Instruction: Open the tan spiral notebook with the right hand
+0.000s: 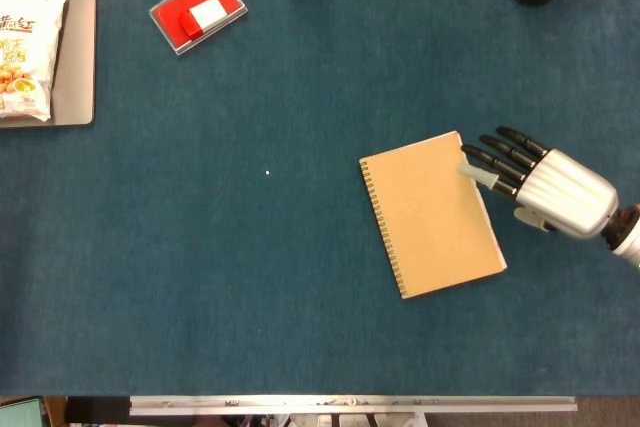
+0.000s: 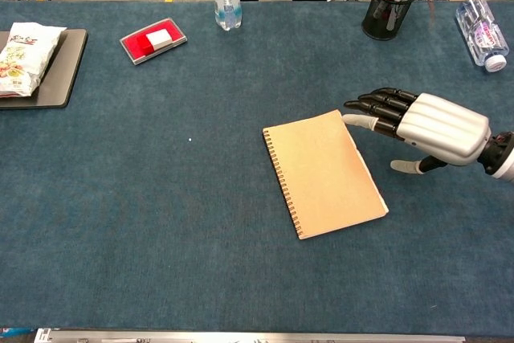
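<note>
Bench [image 1: 300, 277]: blue felt-covered surface; all positions below taken relative to the notebook.

Tan spiral notebook [image 1: 432, 214], cardboard cover, lies flat and closed on the bench, right of centre. Wire spiral runs down its left long edge; free page edge is the right long edge, facing my right hand. Long axis runs from far to near, tilted so the far end leans left and the near end right. In the chest view the same notebook [image 2: 323, 173] shows its cover fully down, no lift visible at any corner.

My right robot hand [image 1: 545, 187] sits just right of the notebook's far-right corner, empty, fingers extended and slightly spread toward the notebook. Fingertips [image 1: 478, 165] overlap the cover's free edge near that corner; whether they touch the cover or hover over it I cannot tell. Thumb hangs below the palm in the chest view [image 2: 426, 130], not under the cover.

Progress, my judgement: approach is done, opening is not begun. Left to do: catch the free edge, lift the cover, swing it leftward over the spiral.

Left robot hand: not in either view.
</note>
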### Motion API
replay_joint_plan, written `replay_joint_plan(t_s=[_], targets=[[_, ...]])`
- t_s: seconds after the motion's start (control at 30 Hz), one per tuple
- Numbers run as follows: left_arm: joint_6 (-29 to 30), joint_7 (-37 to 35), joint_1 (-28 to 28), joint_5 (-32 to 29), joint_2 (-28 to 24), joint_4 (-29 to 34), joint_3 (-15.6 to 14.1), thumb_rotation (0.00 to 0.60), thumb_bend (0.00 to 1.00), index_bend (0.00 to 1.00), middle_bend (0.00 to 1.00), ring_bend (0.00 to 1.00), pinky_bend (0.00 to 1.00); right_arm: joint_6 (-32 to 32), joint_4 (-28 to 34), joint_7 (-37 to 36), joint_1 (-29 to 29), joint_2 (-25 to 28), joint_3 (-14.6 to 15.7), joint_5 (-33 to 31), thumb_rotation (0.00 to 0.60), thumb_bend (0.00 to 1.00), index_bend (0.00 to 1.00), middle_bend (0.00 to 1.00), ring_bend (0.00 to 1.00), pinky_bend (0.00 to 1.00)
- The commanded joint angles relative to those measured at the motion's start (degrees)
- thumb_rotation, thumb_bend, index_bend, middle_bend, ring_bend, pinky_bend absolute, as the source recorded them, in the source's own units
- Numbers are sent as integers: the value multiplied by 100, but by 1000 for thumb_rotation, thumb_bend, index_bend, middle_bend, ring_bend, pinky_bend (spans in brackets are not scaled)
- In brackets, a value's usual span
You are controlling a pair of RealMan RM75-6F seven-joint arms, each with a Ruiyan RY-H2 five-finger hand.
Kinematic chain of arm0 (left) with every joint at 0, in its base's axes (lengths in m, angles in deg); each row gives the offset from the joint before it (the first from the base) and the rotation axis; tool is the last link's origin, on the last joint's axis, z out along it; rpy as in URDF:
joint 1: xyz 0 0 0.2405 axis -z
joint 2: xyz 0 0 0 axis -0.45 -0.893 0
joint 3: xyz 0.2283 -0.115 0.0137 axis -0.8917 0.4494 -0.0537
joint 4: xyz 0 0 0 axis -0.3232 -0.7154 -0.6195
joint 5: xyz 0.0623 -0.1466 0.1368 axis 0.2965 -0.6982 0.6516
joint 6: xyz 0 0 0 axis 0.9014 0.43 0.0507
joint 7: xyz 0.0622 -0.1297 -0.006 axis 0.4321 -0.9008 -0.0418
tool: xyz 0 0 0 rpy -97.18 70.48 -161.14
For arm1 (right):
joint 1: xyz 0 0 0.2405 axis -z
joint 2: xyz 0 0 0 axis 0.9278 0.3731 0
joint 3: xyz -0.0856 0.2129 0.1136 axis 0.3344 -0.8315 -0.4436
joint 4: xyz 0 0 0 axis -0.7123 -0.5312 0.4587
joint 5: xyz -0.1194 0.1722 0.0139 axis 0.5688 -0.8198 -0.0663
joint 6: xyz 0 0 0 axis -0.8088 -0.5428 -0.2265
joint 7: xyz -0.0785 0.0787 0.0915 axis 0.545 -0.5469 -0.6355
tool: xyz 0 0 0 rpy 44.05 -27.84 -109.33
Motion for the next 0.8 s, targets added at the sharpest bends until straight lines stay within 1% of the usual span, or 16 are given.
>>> replay_joint_plan(t_s=[0.03, 0.37, 0.8], targets=[[7, -12, -4, 0, -6, 2, 1, 600, 429, 444, 363, 280, 447, -8, -59, -31, -3, -47, 36, -13, 600, 196, 0, 34, 0, 110], [8, -9, -10, -7, -14, 10, -1, 600, 429, 444, 363, 280, 447, 29, -282, -159, 0, -218, 165, -64, 600, 196, 0, 33, 0, 110], [28, -18, -25, 7, -28, 20, -7, 600, 429, 444, 362, 280, 447, 47, -458, -278, -19, -410, 242, -139, 600, 205, 0, 33, 0, 110]])
